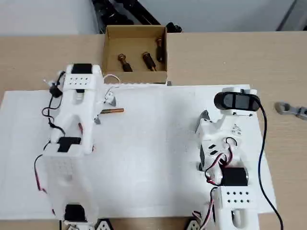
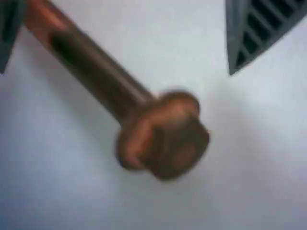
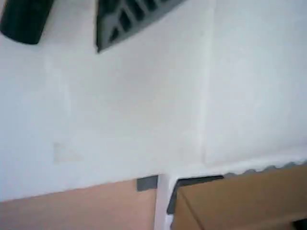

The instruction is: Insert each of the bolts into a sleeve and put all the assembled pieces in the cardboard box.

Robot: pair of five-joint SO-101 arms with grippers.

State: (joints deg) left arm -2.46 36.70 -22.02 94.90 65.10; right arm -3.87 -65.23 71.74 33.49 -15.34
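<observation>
A copper bolt [image 1: 113, 111] with a hex flange head [image 2: 163, 136] lies on the white sheet. Its shaft points back between the fingers of my left gripper [image 1: 104, 109], which stands open around it; one ribbed finger [image 2: 259, 33] is well clear of the shaft. The cardboard box [image 1: 135, 32] at the table's back holds three assembled pieces [image 1: 148, 61]. My right gripper [image 1: 204, 118] is over the sheet's right side, shut on a black sleeve [image 3: 23, 19], with a ribbed finger [image 3: 129, 19] beside it.
The white sheet [image 1: 153, 158] covers most of the wooden table. A small metal tool [image 1: 289, 109] lies on bare wood at the far right. A corner of the cardboard box [image 3: 240, 201] is ahead of the right gripper. Dark equipment [image 1: 120, 12] stands behind the box.
</observation>
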